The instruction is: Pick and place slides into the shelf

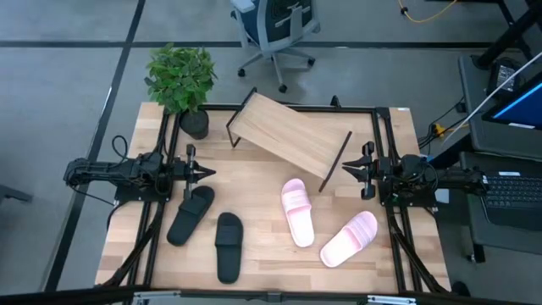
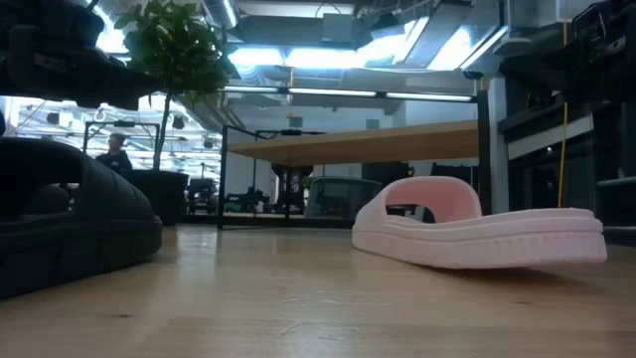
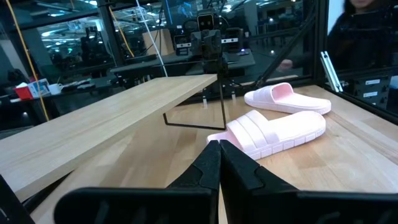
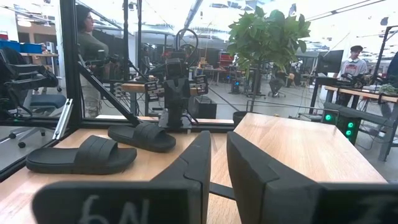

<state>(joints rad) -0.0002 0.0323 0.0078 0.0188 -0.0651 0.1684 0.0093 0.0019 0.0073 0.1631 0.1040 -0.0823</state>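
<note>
The shelf (image 1: 288, 135), a slanted light-wood board on thin black legs, stands at the table's far middle. Two pale pink slides (image 1: 297, 212) (image 1: 349, 239) lie sole down on the table, near right of it. Two black slides (image 1: 190, 214) (image 1: 229, 246) lie sole down at the near left. My left gripper (image 1: 212, 174) hovers at the left side, shut and holding nothing, with its fingers (image 3: 211, 163) pointing level toward the pink slides (image 3: 277, 129). My right gripper (image 1: 345, 168) hovers at the right side, slightly open (image 4: 217, 134) and holding nothing, facing the black slides (image 4: 84, 155).
A potted plant (image 1: 180, 78) stands at the table's far left corner. A black metal frame (image 1: 385, 135) runs along the table's edges. An office chair (image 1: 275, 34) stands beyond the far edge. People show in the room beyond the table (image 4: 90, 56).
</note>
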